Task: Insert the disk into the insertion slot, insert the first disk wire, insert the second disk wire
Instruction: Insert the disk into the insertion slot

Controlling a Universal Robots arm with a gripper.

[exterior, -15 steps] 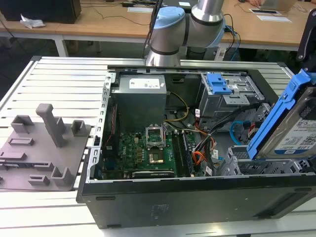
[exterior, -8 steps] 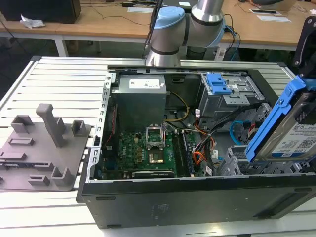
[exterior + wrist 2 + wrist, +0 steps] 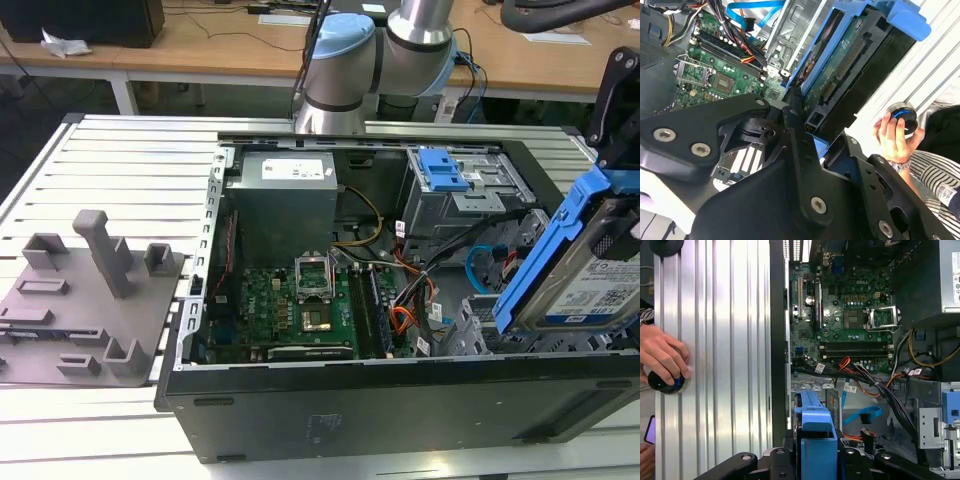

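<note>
Ribbed aluminium worktop (image 3: 130, 170), with an open computer case (image 3: 400, 410) lying on it, side panel off.

The disk (image 3: 575, 300) is in the air at the exterior view's right, steeply tilted, label side facing the exterior camera. Its blue carrier overhangs the near right corner of the case. Claw (image 3: 816, 460) is clamped on the carrier's edges; the second wrist view shows the disk's green circuit side running away from the black linkage.

The insertion slot (image 3: 462, 330) sits just below and beside the disk's lower end, bay not yet filled. No contact between the two can be made out.

Progress, as judged: step one is under way, with the disk lifted and brought near but not seated. Both wire steps are left. A blue cable (image 3: 862, 415) and a bundle of orange and black leads lie loose between the slot and the motherboard (image 3: 290, 310), joined to nothing on the disk.

Further out:
- The taller cage with the blue latch (image 3: 440, 170) stands behind.
- A grey fixture plate (image 3: 85, 300) lies at the exterior view's left.
- A person's hand (image 3: 662, 357) rests on a round black knob (image 3: 662, 382) at the worktop's edge.
</note>
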